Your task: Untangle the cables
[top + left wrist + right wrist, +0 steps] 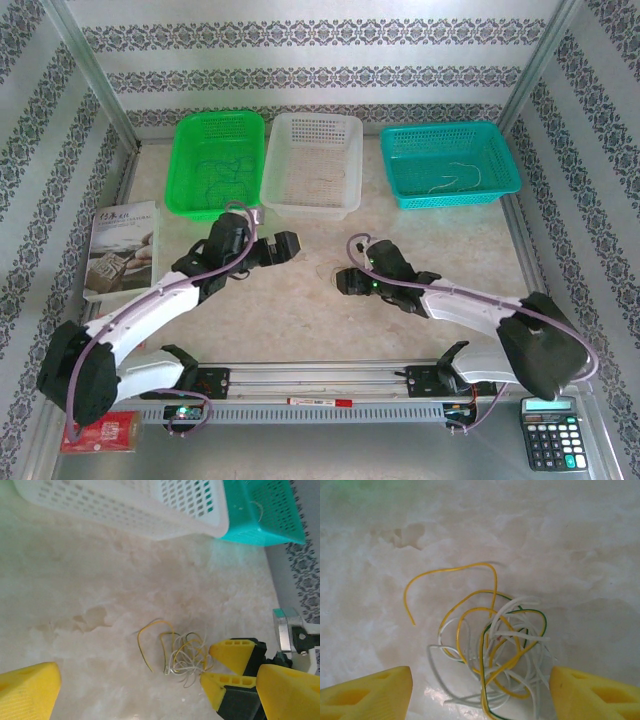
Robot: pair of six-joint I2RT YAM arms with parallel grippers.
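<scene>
Marble-patterned table seen from above. Three slotted plastic baskets stand in a row along its far edge: a green basket on the left, a white basket in the middle and a teal basket on the right. A pale strand lies curled in the teal one. A book lies at the left edge of the table, and a calculator sits at the near right corner.

Both arms reach inward toward the middle of the table. The left gripper hovers in front of the white basket with its yellow fingers spread wide and nothing between them. The right gripper is low over the surface with its jaws parted and not closed on anything; one finger stands on each side of the tangle.

The cables lie on the bare table between the two grippers, in front of the white basket — a small wispy knot of yellow, white and green strands. Most of the knot lies between the right gripper's fingers. One yellow strand arcs free of the knot, away from the fingers.
</scene>
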